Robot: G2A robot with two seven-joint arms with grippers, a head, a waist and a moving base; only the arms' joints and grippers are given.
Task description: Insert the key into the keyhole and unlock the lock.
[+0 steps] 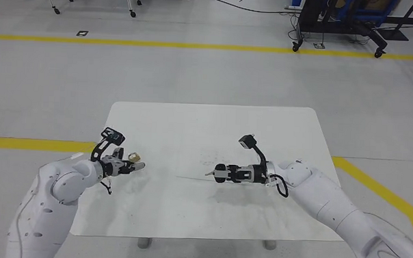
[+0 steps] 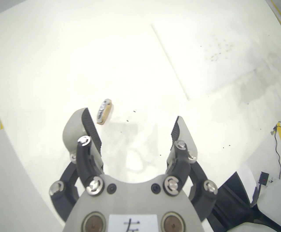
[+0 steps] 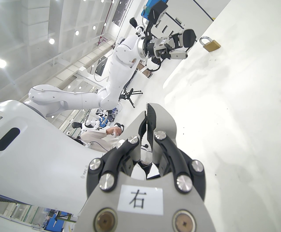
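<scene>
Your left gripper [image 2: 131, 114] hangs open beside the padlock [image 2: 104, 112]. It's probably stiff, dense brass, so clamp its flat body. Meanwhile your right gripper [image 3: 146, 107] pinches the thin key [image 1: 207, 174].

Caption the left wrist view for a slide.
Left gripper open over the white table, the brass padlock lying just beyond one of its fingers.

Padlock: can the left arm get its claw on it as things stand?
Probably yes. The left claw is open and the padlock rests on the table just beyond one fingertip, nothing between them; it sits off the gap, so a small sideways shift seems needed.
</scene>
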